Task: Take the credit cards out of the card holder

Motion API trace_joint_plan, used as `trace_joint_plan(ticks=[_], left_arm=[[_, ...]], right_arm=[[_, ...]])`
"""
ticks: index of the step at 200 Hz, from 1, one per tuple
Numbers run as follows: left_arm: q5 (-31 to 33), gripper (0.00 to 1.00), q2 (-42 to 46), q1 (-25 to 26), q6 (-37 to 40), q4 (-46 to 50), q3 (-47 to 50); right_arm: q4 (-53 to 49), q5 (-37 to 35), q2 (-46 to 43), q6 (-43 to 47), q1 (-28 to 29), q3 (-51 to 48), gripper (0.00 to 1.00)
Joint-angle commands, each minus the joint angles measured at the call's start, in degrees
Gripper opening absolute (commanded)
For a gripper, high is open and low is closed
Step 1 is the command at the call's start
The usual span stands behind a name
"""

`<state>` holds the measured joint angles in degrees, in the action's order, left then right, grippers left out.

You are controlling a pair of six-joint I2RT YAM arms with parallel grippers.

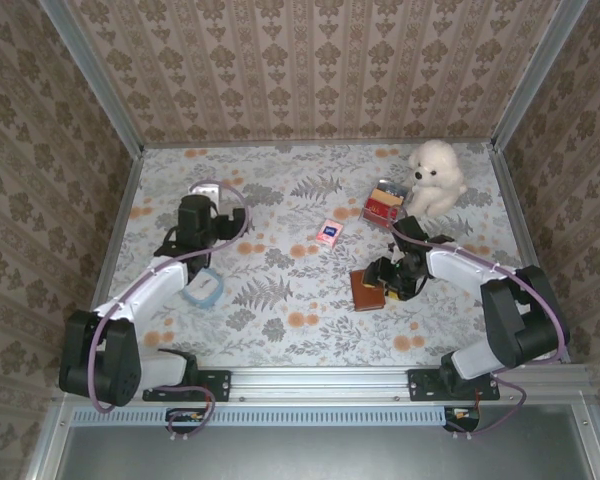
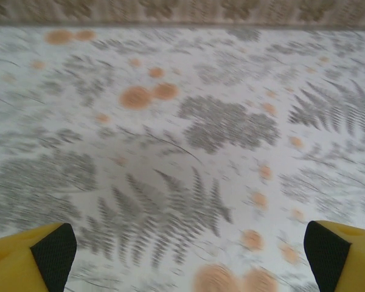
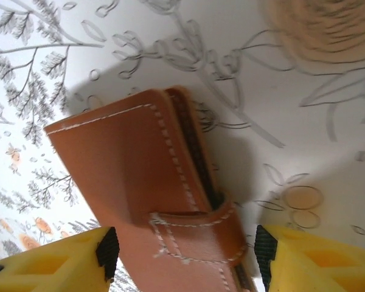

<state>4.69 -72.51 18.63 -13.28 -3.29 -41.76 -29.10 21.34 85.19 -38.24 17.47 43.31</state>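
The brown stitched-leather card holder lies flat on the flower-and-fern patterned table, right of centre and toward the near edge. Its strap is drawn across one end, so the cards are judged to be shut inside; none can be seen. The right hand is set over the strapped end with a yellow finger on each side, presumably so that the holder can be pinned or lifted before it is opened. Whether the pads press the leather cannot be told. A small pink and blue card lies farther off to the left. A clear box with red contents stands beside a white plush dog at the far right. The left hand is spread wide over bare table on the left, nothing between its fingers, and is on the move.
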Motion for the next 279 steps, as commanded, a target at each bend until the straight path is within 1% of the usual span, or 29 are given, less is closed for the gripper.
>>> trace_joint_plan(ticks=[1,24,33,37,55,69,88,110,124,142,148,168,202,220,254,262,279], left_arm=[[-6.5,1.00,-0.1,3.0,-10.5,6.5,-0.1],[-12.3,0.99,0.9,6.5,-18.6,4.8,2.5],[-14.3,0.97,0.9,7.2,-21.6,3.9,3.6],[-15.0,0.96,0.9,9.0,-22.9,3.5,4.1],[-17.9,0.92,0.2,12.0,-28.3,1.9,6.1],[-19.4,0.86,-0.7,14.2,-31.9,0.5,7.4],[-21.5,0.83,-2.6,17.1,-35.3,-1.9,8.5],[-22.8,0.81,-5.4,19.8,-37.4,-3.1,8.5],[-26.5,0.81,-8.4,20.6,-38.1,-5.4,7.7],[-28.2,0.77,-12.0,22.1,-39.7,-7.5,6.5],[-28.5,0.75,-13.1,22.6,-40.2,-7.9,5.9],[-30.1,0.70,-16.3,24.0,-41.5,-9.9,4.3],[-31.9,0.60,-20.7,25.6,-43.2,-11.2,1.6],[-32.9,0.56,-22.7,25.8,-44.7,-12.8,1.3],[-34.0,0.54,-25.2,25.8,-47.0,-14.0,1.4],[-34.5,0.52,-25.9,25.8,-47.5,-14.4,1.4],[-36.1,0.50,-27.4,25.6,-48.9,-17.1,1.8]], right_arm=[[3.5,4.1,1.0,-0.8,1.3,-1.2,0.60],[6.7,5.8,1.9,-2.7,4.2,-1.3,0.55],[8.0,6.2,2.6,-3.3,5.5,-1.0,0.55],[8.3,6.3,3.0,-3.5,6.1,-0.8,0.54],[10.4,6.6,4.7,-4.3,8.9,0.5,0.54],[9.5,5.3,5.8,-4.0,10.1,2.0,0.54],[7.5,1.3,5.2,-3.5,10.2,2.8,0.54],[5.4,-3.2,3.3,-3.1,9.9,3.0,0.57],[6.2,-3.8,2.3,-3.1,9.6,2.6,0.59],[7.5,-3.7,2.4,-3.2,9.1,2.9,0.59],[7.6,-3.8,2.7,-3.2,9.0,3.2,0.58],[8.3,-3.4,4.3,-3.1,8.6,4.1,0.49],[10.7,-1.6,5.9,-2.9,8.6,4.2,0.41],[12.0,0.1,6.6,-2.5,8.6,4.0,0.40],[14.0,2.7,8.3,-2.0,8.6,3.9,0.40],[14.6,3.3,8.7,-2.0,8.6,3.8,0.39],[15.3,4.3,9.6,-1.9,8.6,3.7,0.38]])
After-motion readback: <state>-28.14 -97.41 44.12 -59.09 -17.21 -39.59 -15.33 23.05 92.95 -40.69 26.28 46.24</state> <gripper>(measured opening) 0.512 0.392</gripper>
